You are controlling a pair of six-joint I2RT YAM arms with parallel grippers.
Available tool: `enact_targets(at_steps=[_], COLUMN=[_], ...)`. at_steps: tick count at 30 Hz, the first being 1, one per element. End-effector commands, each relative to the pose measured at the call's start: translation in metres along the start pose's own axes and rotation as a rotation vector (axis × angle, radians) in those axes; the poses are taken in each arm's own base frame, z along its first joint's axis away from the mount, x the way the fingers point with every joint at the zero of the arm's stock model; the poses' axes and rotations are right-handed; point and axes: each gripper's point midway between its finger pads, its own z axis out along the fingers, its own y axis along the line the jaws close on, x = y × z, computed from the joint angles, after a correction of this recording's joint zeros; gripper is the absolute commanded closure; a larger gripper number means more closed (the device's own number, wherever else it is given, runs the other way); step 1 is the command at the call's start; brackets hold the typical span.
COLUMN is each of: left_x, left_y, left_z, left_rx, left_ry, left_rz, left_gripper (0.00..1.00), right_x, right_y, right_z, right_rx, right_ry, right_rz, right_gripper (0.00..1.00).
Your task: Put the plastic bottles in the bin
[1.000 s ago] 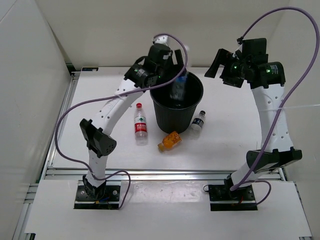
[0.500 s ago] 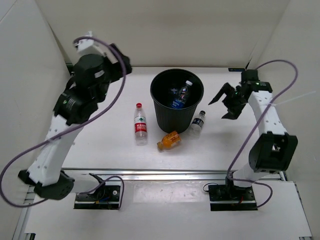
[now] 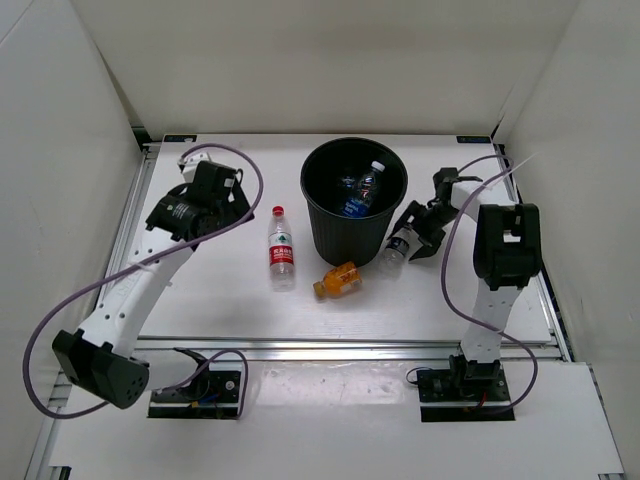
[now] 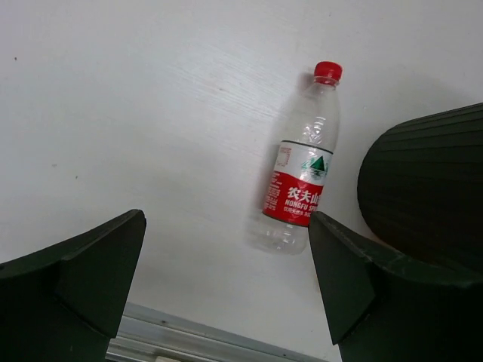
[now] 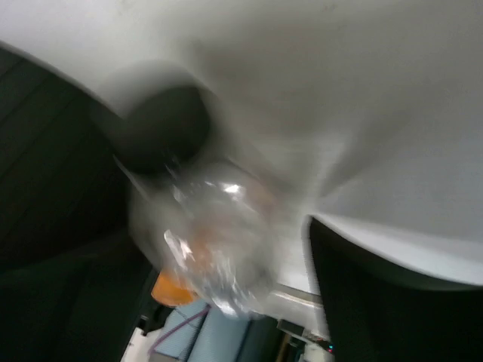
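Note:
The black bin (image 3: pixel 318 215) stands mid-table with a blue-labelled bottle (image 3: pixel 364 188) lying inside. On the table left of it lies the red-labelled bottle (image 3: pixel 283 247), which shows in the left wrist view as the red-labelled bottle (image 4: pixel 302 181) beside the bin (image 4: pixel 430 188). The orange bottle (image 3: pixel 337 281) lies in front of the bin. My left gripper (image 3: pixel 232 205) hangs open and empty left of the red-labelled bottle, seen as the left gripper (image 4: pixel 226 226). My right gripper (image 3: pixel 408 240) straddles the small dark-labelled bottle (image 3: pixel 398 243). In the blurred right wrist view the small bottle (image 5: pixel 211 234) sits between the jaws of the right gripper (image 5: pixel 223 253), with a gap at the right finger (image 5: pixel 362 294).
White walls close in the table on the left, back and right. An aluminium rail (image 3: pixel 330 348) runs along the front edge. Purple cables loop off both arms. The orange bottle (image 5: pixel 172 290) shows just beyond the small bottle in the right wrist view.
The left arm swung away from the bin, leaving the blue-labelled bottle inside, and came down left of the red-labelled bottle. The right arm dropped to the small bottle and its jaws narrowed around it.

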Motion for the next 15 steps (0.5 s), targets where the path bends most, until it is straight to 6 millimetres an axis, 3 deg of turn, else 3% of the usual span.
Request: enact_targets(at_steps=[1,3,6,8,9,11,12,13,15], left_x=[0.001,0.009,0.016,0.026,0.031,0.044,0.044,0.045,0.048], left_y=[0.012,0.015,0.017,0.009,0.002,-0.011,-0.016,-0.023,-0.028], left_z=[-0.018,-0.011,0.002,0.011,0.02,0.028,0.032,0.037,0.042], left_rx=[0.068,0.086,0.088,0.124,0.137,0.196,0.212,0.232,0.247], left_ry=[-0.008,0.019,0.051,0.104,0.13,0.192,0.197,0.186,0.178], left_rz=[-0.099,-0.121,-0.15,-0.167,-0.164,-0.149,-0.139,-0.133,-0.138], left_gripper=[0.0,0.0,0.0,0.0,0.0,0.06,0.08,0.08,0.08], right_x=[0.002,0.004,0.013,0.016,0.02,0.025,0.036,0.037,0.036], right_y=[0.002,-0.011,-0.031,-0.03,-0.029,-0.027,-0.02,-0.016,0.006], right_z=[0.014,0.019,0.011,-0.013,-0.04,-0.073,-0.104,-0.123,-0.182], right_rx=[-0.02,0.031,0.07,0.057,0.064,0.049,0.014,-0.005,-0.095], right_ry=[0.033,0.041,0.038,-0.025,-0.085,-0.156,-0.208,-0.253,-0.407], right_rz=[-0.004,0.002,0.024,-0.001,-0.021,-0.027,-0.026,-0.022,-0.023], right_gripper=[0.23,0.35,0.39,0.48,0.5,0.57,0.58,0.58,0.59])
